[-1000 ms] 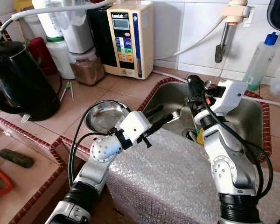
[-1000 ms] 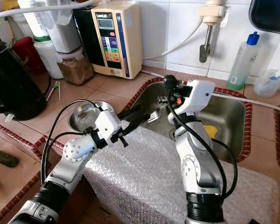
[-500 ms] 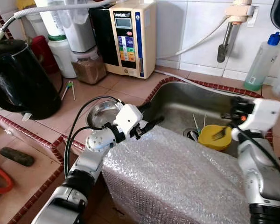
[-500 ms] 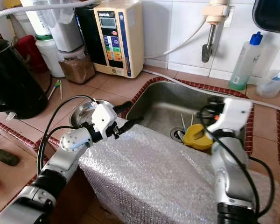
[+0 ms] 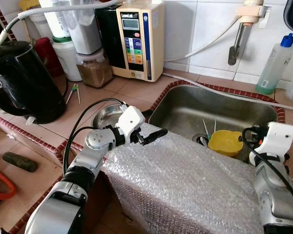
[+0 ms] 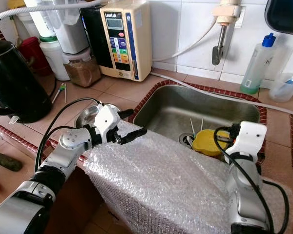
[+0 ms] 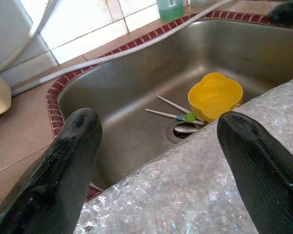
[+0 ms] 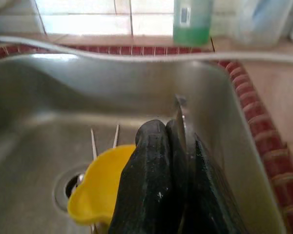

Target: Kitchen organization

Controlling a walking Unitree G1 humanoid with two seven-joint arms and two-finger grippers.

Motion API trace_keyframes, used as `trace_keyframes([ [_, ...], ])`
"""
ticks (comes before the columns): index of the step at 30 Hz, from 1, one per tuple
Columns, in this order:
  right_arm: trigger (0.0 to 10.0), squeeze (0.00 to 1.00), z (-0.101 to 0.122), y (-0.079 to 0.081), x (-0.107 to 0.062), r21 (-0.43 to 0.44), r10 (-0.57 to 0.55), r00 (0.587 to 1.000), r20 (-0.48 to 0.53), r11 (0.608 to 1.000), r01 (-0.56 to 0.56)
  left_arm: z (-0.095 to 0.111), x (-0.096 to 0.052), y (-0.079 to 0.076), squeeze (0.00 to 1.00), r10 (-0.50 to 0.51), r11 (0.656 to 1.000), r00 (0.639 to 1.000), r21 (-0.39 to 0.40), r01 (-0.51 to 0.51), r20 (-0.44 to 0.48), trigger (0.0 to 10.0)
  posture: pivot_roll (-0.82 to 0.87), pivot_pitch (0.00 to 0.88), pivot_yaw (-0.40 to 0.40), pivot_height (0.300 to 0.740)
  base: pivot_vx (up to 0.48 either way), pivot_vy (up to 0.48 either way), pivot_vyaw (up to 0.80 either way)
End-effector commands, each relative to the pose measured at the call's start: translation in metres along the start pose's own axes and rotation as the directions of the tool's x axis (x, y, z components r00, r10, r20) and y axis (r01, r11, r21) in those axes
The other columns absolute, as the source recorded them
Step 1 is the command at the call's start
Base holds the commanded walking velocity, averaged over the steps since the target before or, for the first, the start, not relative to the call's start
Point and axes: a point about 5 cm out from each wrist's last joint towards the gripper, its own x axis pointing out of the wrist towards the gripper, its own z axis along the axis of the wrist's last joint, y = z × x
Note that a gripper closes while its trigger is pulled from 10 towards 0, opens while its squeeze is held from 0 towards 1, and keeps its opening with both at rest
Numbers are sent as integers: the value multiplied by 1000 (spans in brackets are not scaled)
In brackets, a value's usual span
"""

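Observation:
My left gripper (image 5: pixel 155 124) hovers open over the left edge of the bubble wrap (image 5: pixel 185 185), close to the steel sink's (image 5: pixel 185 105) front-left corner. Its wrist view looks into the sink at a yellow bowl (image 7: pixel 215 95) by the drain, with thin utensils (image 7: pixel 173 115) lying beside it. My right gripper (image 8: pixel 161 129) is shut on a metal fork (image 8: pixel 180 119), held low at the sink's front right, just right of the yellow bowl (image 5: pixel 225 142). A small steel bowl (image 5: pixel 103 115) sits on the tiled counter behind my left arm.
A black kettle (image 5: pixel 19 83) stands at the left. A water machine (image 5: pixel 139 39), jars and bottles line the back wall. The tap (image 5: pixel 237 36) hangs over the sink, and a green soap bottle (image 5: pixel 273 61) stands at the back right. Bubble wrap covers the counter's front edge.
My right arm has swung from over the sink's middle to its right side and dropped lower, still holding the fork. My left gripper pulled back a little toward the counter.

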Motion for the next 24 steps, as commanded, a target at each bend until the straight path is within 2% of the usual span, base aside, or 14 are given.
trace_keyframes([
  [1, 353, 71, -3, -1, 0, 22, -19, 1000, -16, 1000, 20, 6, -1, 7, 1000, -6, 1000, 1000, 13, 6, 0, 10000, -55, 0, 122, 740, 0, 0, 0],
  [2, 2510, 992, -4, -3, 0, 31, -35, 999, -23, 999, 35, 5, -1, 6, 1000, -13, 1000, 1000, 19, 13, -3, 10000, -54, 0, 122, 740, 0, 0, 0],
  [3, 2510, 992, -4, -3, 0, 31, -35, 999, -23, 999, 35, 5, -1, 6, 1000, -13, 1000, 1000, 19, 13, -3, 10000, -54, 0, 122, 740, 0, 0, 0],
  [4, 5412, 1000, -5, -5, 1, 30, -40, 999, -28, 999, 41, 4, -1, 6, 1000, -19, 1000, 1000, 17, 20, -7, 10000, -54, 0, 122, 740, 0, 0, 0],
  [5, 9373, 1000, -5, -5, 1, 27, -42, 999, -32, 999, 43, 4, -1, 5, 1000, -22, 1000, 1000, 18, 22, -10, 10000, -54, 0, 125, 740, 0, 0, 0],
  [6, 10000, 1000, -6, -5, 2, 25, -45, 998, -37, 999, 46, 4, -1, 6, 1000, -23, 1000, 1000, 18, 23, -11, 10000, -53, 0, 125, 740, 0, 0, 0],
  [12, 10000, 1000, -10, -3, 5, 26, -61, 996, -66, 998, 62, 1, -1, 6, 1000, -40, 999, 999, 25, 41, -35, 10000, -49, 0, 126, 740, 0, 0, 0],
  [18, 10000, 1000, 0, 4, 7, -8, -23, 1000, -9, 1000, 23, 1, -1, 5, 1000, -57, 998, 998, 21, 58, -39, 10000, -48, 0, 125, 740, 0, 0, 0],
  [20, 10000, 1000, 6, 10, 5, -1, 20, 999, 28, 1000, -20, 1, -1, 6, 1000, -52, 998, 998, 20, 53, -37, 10000, -49, 0, 124, 740, 0, 0, 0],
  [23, 10000, 1000, 14, 20, -1, -1, 72, 995, 74, 997, -72, 4, -1, 12, 1000, -3, 1000, 1000, 22, 3, -22, 10000, -49, 0, 127, 740, 0, 0, 0],
  [24, 10000, 1000, 19, 28, -7, 6, 113, 988, 105, 993, -114, 9, -2, 19, 1000, 80, 997, 997, 13, -80, 4, 10000, -51, 0, 128, 740, 0, 0, 0],
])
